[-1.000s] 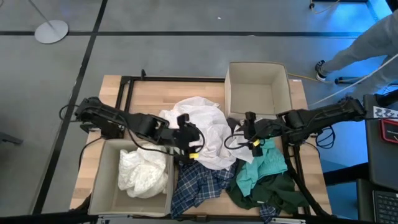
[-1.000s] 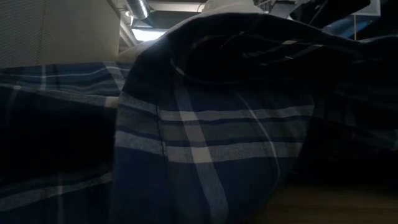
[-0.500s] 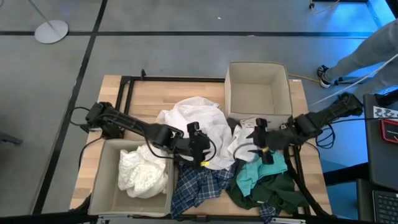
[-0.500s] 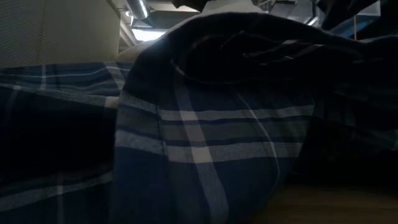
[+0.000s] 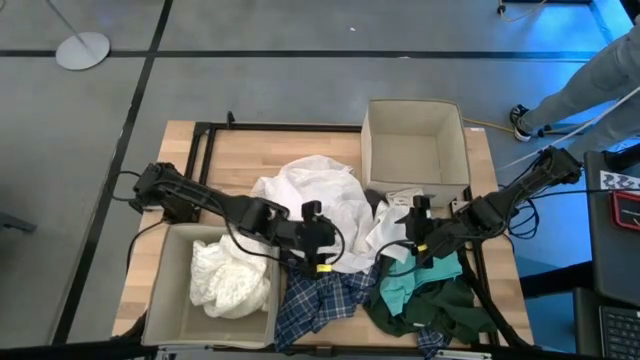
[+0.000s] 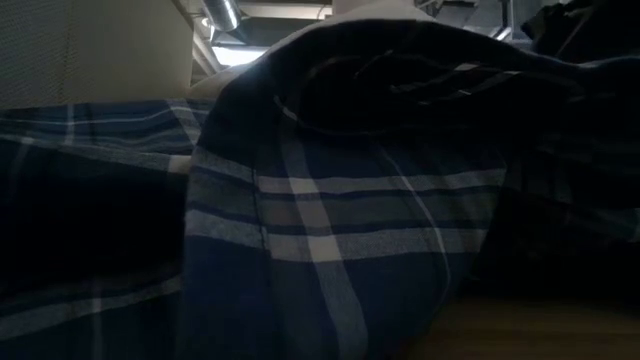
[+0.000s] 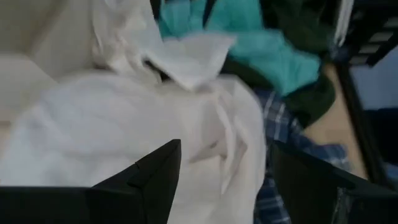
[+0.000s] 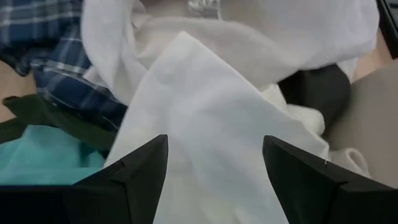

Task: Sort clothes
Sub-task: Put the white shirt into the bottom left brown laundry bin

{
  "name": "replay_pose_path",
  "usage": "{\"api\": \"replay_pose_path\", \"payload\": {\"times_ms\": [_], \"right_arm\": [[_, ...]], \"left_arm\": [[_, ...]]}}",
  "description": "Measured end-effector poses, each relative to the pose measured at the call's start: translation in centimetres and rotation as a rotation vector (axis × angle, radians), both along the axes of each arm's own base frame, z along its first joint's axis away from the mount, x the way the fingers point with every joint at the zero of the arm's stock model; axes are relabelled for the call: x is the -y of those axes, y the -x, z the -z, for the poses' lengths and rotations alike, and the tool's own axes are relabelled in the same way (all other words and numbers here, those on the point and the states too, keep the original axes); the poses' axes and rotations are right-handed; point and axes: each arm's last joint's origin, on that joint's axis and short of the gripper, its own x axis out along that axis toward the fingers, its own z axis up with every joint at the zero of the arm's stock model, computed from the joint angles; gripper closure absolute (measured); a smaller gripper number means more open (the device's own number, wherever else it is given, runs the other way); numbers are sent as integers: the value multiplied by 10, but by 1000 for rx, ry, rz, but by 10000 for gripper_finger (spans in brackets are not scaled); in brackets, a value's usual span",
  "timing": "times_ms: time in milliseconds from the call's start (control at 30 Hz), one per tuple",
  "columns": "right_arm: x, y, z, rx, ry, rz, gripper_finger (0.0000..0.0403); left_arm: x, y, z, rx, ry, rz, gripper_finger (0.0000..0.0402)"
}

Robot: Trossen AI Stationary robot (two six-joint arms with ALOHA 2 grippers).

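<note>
A large white garment [image 5: 320, 200] lies crumpled at the table's middle, its near edge over the blue-white plaid shirt [image 5: 320, 300]; the plaid shirt [image 6: 320, 250] fills the low view. A teal garment [image 5: 425, 275] rests on a dark green one [image 5: 445, 310] at the near right. My left gripper [image 5: 325, 255] [image 7: 225, 149] stands open well above the white garment's near edge [image 7: 124, 130]. My right gripper [image 5: 408, 238] [image 8: 214, 140] stands open over the white garment's right flap [image 8: 199, 106], beside the teal one.
A beige bin [image 5: 165, 290] at the near left holds another white garment [image 5: 230, 280]. A second beige bin [image 5: 415, 110] stands at the far right with nothing showing inside. Bare wood [image 5: 260, 150] lies at the far left. A person's leg [image 5: 590, 80] shows beyond the table's right.
Both grippers have sunk toward the clothes and gone toward the table's near edge. My left one has also gone a little to the right along the white garment. My right arm has swung round, and its wrist has turned. The clothes have kept still.
</note>
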Motion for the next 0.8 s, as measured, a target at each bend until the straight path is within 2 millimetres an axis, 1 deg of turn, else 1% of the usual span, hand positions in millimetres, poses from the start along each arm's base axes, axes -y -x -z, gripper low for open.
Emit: {"api": "replay_pose_path", "payload": {"times_ms": [67, 233, 433, 567, 700, 800], "right_arm": [[0, 0, 4, -3, 4, 9, 139], [0, -1, 11, 9, -3, 9, 139], [1, -1, 14, 26, 28, 33, 139], [0, -2, 14, 37, 21, 33, 139], [1, -2, 14, 39, 37, 33, 139], [1, -2, 13, 47, 55, 38, 139]], "left_arm": [[-1, -4, 11, -8, 9, -17, 169], [-6, -14, 27, -25, 6, -74, 169], [-11, -27, 34, 16, 7, -84, 169], [-9, -32, 47, -20, -4, -75, 169], [-8, -36, 53, -26, -10, -72, 169], [-9, -39, 60, -40, -30, -59, 183]]}}
